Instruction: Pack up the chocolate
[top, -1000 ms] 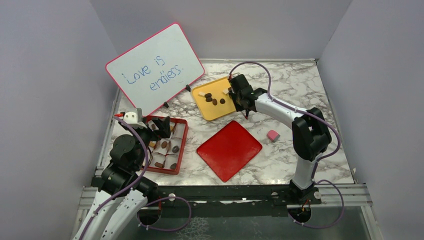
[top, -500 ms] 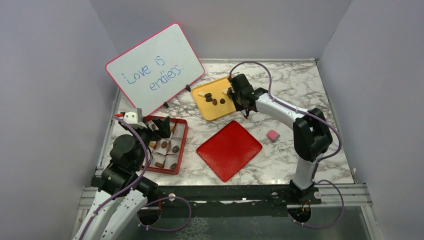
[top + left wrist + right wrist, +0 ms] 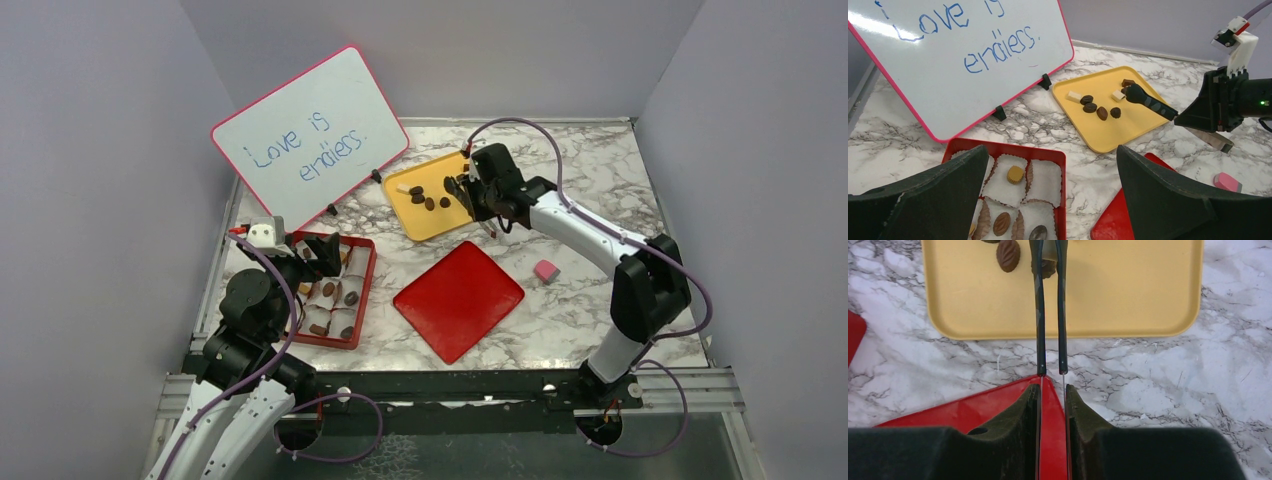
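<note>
Several dark and cream chocolate pieces [image 3: 428,200] [image 3: 1096,107] [image 3: 1008,254] lie on a yellow tray [image 3: 432,222] [image 3: 1128,132] [image 3: 1123,290]. My right gripper [image 3: 482,198] [image 3: 1052,390] is shut on thin black-tipped tongs [image 3: 1148,101] [image 3: 1039,315]. Their tips reach over the tray beside a cream piece; whether they pinch one I cannot tell. A red box [image 3: 362,290] [image 3: 1013,149] with white paper cups holds several chocolates. My left gripper [image 3: 318,256] [image 3: 1053,155] hangs wide open above it, with nothing in it.
A flat red lid [image 3: 458,298] lies in the middle, partly under my right gripper. A small pink cube [image 3: 546,270] [image 3: 1226,181] sits to its right. A pink-edged whiteboard [image 3: 310,135] leans at the back left, close to the tray.
My right arm has stretched out, its elbow swinging right, and the tongs' tips have moved left over the tray's chocolates. The left arm has not moved.
</note>
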`<act>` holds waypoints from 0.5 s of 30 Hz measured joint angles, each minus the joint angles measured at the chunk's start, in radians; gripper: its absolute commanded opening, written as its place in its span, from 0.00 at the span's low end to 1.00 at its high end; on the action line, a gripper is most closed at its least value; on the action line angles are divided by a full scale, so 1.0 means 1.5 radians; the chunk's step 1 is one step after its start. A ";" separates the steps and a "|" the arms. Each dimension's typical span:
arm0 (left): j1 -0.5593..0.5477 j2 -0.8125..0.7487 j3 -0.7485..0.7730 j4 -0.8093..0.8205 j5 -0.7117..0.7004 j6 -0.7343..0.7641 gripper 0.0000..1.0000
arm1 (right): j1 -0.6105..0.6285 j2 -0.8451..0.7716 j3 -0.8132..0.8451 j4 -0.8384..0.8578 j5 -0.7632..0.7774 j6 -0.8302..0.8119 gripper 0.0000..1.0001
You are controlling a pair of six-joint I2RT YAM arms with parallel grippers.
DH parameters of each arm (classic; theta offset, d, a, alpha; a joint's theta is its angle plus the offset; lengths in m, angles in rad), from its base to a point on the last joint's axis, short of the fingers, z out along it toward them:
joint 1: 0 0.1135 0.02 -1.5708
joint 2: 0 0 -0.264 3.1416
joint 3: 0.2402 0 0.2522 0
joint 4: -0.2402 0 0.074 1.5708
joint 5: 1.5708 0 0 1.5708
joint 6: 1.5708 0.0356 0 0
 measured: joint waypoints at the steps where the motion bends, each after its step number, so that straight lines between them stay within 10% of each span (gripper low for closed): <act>1: 0.000 0.000 0.000 0.000 0.000 0.000 0.99 | 0.000 -0.008 -0.004 0.000 -0.009 0.002 0.20; 15: 0.000 -0.021 0.000 0.000 -0.011 0.000 0.99 | 0.093 -0.071 -0.013 -0.005 -0.067 0.031 0.21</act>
